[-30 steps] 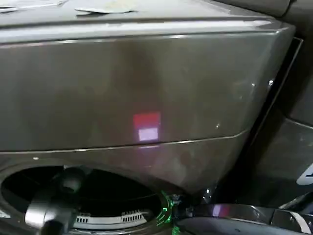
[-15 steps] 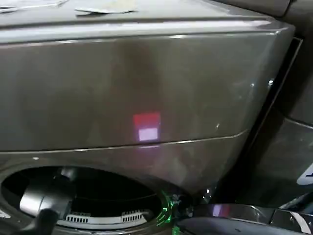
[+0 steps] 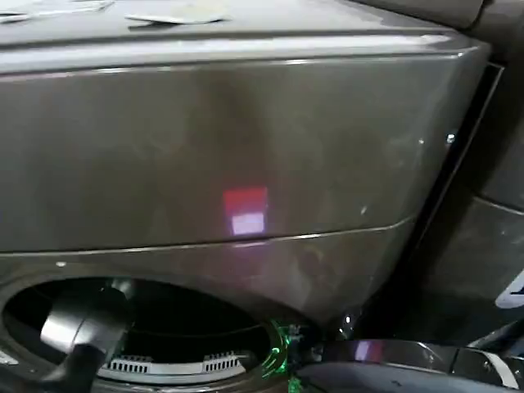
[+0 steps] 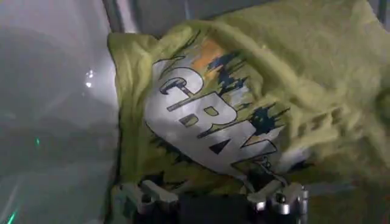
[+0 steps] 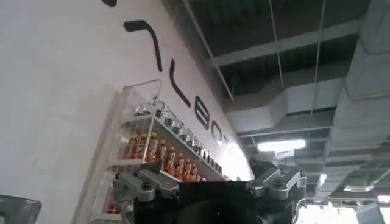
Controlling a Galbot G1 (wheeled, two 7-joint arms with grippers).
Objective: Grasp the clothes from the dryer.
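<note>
While left pincer [image 4: 213,199] gapes, clothes [image 4: 244,103] lie inside dryer [image 3: 246,147].

Crumpled yellow-green clothes [image 4: 286,79], white print up, lie inside the bronze-grey dryer [image 3: 246,147].

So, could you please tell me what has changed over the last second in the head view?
The left arm reaching into the dryer mouth shifted slightly: its grey link slid left, then came back a little towards the right and now lies more tilted. In the left wrist view the left claw sits right at the clothes, fingers apart. The dryer, its red light and the open door stayed put.
</note>
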